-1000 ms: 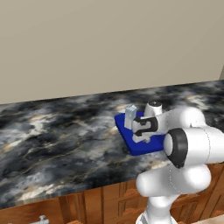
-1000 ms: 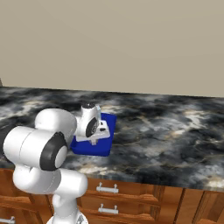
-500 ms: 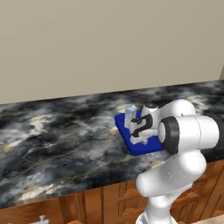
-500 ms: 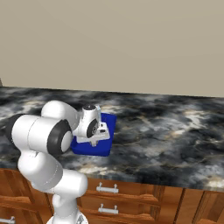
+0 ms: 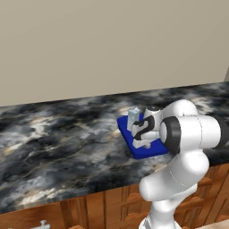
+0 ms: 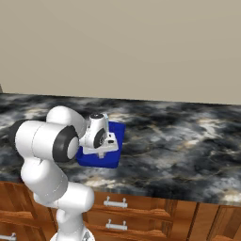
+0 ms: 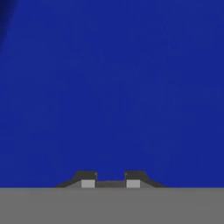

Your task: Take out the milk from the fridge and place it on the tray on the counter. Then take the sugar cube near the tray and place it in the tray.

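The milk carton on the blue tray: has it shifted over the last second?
No. The milk stands at the same back-left corner of the tray, as before.

I see the tray (image 5: 134,145) on the counter (image 5: 62,143), toward its near edge, with the milk (image 5: 133,117) standing in the tray's far left corner (probably just inside the rim).

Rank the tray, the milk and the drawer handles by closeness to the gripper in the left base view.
1. tray: directly beneath the gripper.
2. milk: standing at the tray's far-left corner.
3. drawer handles: lowest, on the wooden front under the counter, clearest from the right base view.
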Controlling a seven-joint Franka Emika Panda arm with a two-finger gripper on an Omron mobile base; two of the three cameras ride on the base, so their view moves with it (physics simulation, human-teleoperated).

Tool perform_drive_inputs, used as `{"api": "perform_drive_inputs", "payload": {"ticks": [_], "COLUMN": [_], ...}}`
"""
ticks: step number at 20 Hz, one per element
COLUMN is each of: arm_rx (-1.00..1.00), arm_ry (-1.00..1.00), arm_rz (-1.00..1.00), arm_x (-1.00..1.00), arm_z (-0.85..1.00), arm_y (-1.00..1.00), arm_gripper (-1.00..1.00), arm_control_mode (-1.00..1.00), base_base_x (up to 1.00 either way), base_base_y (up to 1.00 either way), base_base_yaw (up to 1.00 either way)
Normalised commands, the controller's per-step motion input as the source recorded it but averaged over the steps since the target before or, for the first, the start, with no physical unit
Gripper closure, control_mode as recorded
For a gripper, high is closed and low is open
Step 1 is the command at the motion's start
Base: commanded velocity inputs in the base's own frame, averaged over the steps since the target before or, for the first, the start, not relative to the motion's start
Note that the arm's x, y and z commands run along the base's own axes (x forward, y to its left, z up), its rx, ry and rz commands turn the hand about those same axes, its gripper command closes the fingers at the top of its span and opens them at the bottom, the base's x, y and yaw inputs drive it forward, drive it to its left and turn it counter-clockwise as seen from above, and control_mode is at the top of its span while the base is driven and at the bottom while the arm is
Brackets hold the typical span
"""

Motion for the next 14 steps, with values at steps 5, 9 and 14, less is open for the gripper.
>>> {"api": "perform_drive_inputs", "payload": {"ticks": [5,9,14], "arm_rx": [0.0,0.0,0.0], "arm_ry": [0.0,0.0,-0.01], "arm_rz": [0.0,0.0,0.0], "arm_x": [0.0,0.0,-0.12], "arm_z": [0.0,0.06,0.36], "arm_y": [0.0,0.0,0.0], "arm_gripper": [-1.0,-1.0,-1.0], "arm_control_mode": [-1.0,-1.0,-1.0], "base_base_x": [0.0,0.0,0.0], "base_base_y": [0.0,0.0,0.0], "base_base_yaw": [0.0,0.0,0.0]}}
